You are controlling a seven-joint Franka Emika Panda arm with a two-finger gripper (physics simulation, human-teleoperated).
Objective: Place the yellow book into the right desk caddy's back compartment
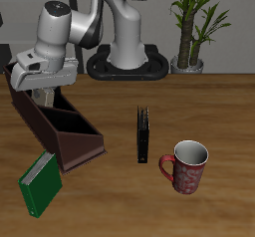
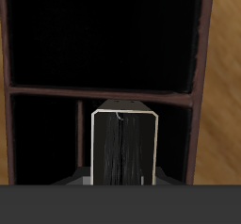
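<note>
- The end effector (image 1: 42, 94) hangs over the desk caddy (image 1: 60, 126), near its far end.
- In the wrist view it is closed on the yellow book (image 2: 123, 143), which stands on end in its grip.
- That view looks straight down into dark parts of the caddy; the book sits near a divider (image 2: 99, 94).
- I think the step now is carrying the book to the back compartment (image 1: 28, 94).
- Next, the book should line up inside the tall walls, go down slowly, then be let go.
- On the bench (image 1: 199, 112) are a green book (image 1: 40, 184), a black book (image 1: 143, 134) and a red mug (image 1: 187, 166).
</note>
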